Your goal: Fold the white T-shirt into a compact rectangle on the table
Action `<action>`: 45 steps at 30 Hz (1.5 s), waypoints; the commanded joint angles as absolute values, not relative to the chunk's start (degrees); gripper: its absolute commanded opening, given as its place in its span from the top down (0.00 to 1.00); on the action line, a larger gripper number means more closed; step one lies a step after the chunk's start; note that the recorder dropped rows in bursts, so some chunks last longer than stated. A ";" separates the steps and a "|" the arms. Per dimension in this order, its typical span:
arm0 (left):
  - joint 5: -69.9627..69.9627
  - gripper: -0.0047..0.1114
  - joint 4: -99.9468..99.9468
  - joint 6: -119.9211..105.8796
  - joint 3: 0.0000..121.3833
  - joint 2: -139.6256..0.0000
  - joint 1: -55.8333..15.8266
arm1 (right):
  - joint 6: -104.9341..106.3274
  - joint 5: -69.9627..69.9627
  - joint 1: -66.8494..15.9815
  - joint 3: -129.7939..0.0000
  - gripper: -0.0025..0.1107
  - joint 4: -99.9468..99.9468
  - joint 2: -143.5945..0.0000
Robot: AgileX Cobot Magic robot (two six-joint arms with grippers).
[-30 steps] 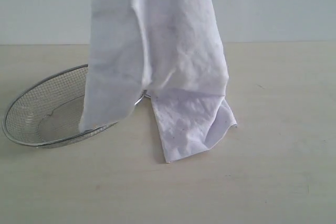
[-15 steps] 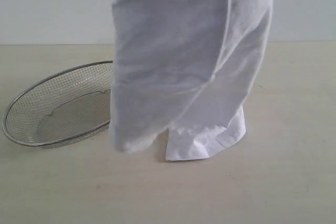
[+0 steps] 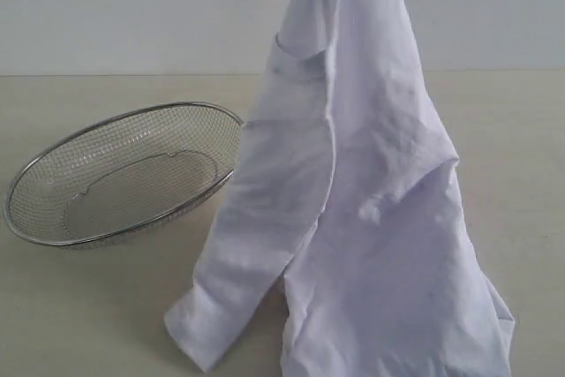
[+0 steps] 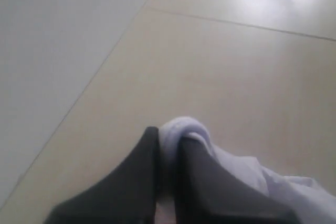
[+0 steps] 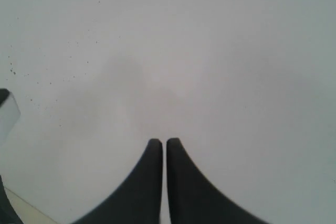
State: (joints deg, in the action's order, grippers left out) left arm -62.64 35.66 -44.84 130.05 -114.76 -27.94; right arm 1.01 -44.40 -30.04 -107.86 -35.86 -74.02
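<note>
My left claw (image 4: 168, 148) pinches the white T-shirt (image 3: 380, 236), which hangs onto the worktop (image 3: 79, 306) beside the mesh basket (image 3: 53, 183); my right claw (image 5: 164, 144) is closed, empty.

Looks like lab test setup: plain beige table (image 3: 79, 324), blank pale wall (image 3: 132, 6) behind its far edge, wire-mesh basket (image 3: 124, 174) near left edge.

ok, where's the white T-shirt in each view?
Exterior: the white T-shirt hangs from top centre to the table, right of the mesh basket.
Left wrist: a fold pinched in the left gripper.
Right wrist: not visible; right gripper shut, empty.
Shared landmark: the beige table, exterior and left wrist.
</note>
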 commanded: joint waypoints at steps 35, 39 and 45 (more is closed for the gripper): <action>-38.94 0.75 4.25 -31.24 122.42 -123.24 -22.45 | 2.42 -45.78 -29.69 -107.95 0.98 -34.94 -74.99; -37.80 0.37 5.34 -28.63 122.42 -123.24 -21.59 | 3.46 -46.78 -29.69 -107.95 0.98 -34.97 -76.76; -34.23 0.15 5.10 -23.06 122.42 -123.24 -21.30 | 3.45 -47.86 -29.69 -107.95 0.98 -34.97 -78.44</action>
